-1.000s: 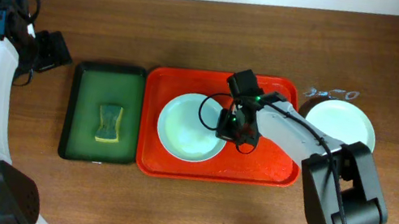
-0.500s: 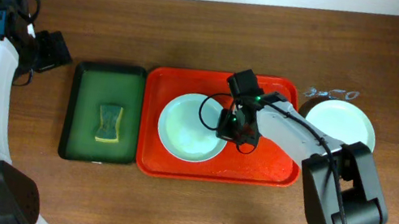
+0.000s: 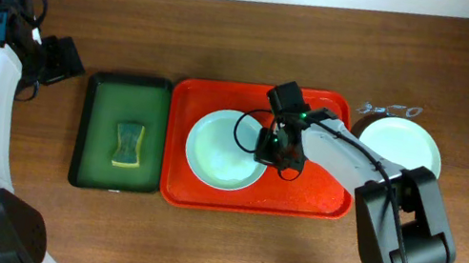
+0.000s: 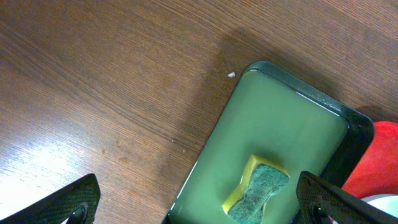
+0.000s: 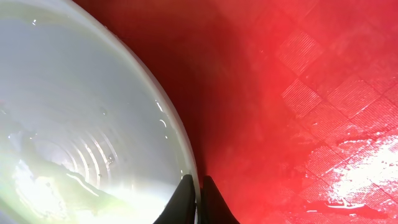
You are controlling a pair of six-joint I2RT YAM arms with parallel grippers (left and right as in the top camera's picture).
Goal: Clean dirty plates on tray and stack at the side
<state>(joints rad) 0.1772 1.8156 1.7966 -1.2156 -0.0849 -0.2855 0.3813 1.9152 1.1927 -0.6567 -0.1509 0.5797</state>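
One pale plate [image 3: 224, 149] lies in the red tray [image 3: 319, 200] on the counter [image 3: 231, 44]; the right pincer [image 5: 198, 198] is squeezed on its thin right rim; it looks hard, wet and slippery, so hold tight there; the left pincer [image 4: 199, 202] gapes wide.

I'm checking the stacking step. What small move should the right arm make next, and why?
Probably lift the right gripper slightly to raise the plate off the red tray: it pinches the plate's rim, the sponge lies in the green tray, and another plate waits on the table beside the red tray.
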